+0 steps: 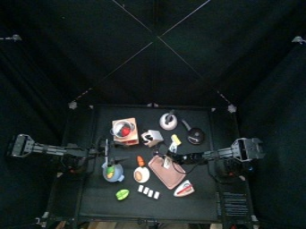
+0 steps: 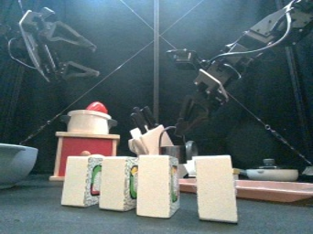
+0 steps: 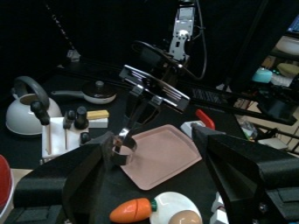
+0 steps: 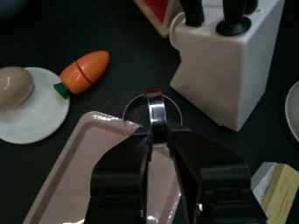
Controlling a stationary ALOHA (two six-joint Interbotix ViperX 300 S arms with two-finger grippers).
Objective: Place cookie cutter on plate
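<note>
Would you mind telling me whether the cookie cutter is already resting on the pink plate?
Not yet. The right claw is shut on the cookie cutter, holding it above the pink plate; the left wrist view shows a gap beneath it.

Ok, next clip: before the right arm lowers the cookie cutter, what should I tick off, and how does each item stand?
1. Cutter held: ok. The right gripper is shut on the cookie cutter, a metal ring.
2. Cutter over the plate: ok. In the right wrist view it hangs above the pink plate, near one edge.
3. Landing spot free: ok. The pink surface under the cutter is bare.
4. Neighbours apart: ok. The knife block and the toy carrot lie off the plate.
5. Left gripper out of the way: ok. It is open and back from the plate.
6. Cutter touching the plate: not yet.
</note>
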